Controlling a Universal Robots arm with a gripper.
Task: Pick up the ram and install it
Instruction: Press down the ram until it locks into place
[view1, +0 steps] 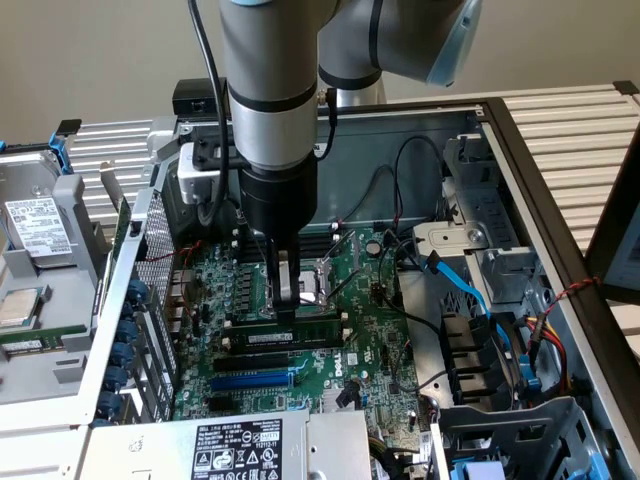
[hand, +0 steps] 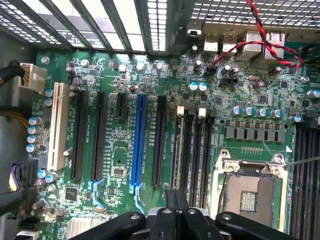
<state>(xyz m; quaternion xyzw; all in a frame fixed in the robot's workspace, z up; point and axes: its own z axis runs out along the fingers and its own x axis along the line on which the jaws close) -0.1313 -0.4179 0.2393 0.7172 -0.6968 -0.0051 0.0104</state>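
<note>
Pressing: gripper (view1: 286, 308) fingers fully closed, tips at ram (view1: 290, 333) | ram lies in black slot on motherboard (view1: 360, 375)

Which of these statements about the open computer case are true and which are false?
1. The gripper is shut. True.
2. The ram lies outside the case. False: it lies along the black memory slots on the motherboard, right below the gripper's tips.
3. A cooler covers the CPU socket. False: the socket is bare under its metal frame.
4. The blue slot has no card in it. True.
5. The gripper hangs over the hard drive. False: it hangs over the motherboard.
</note>
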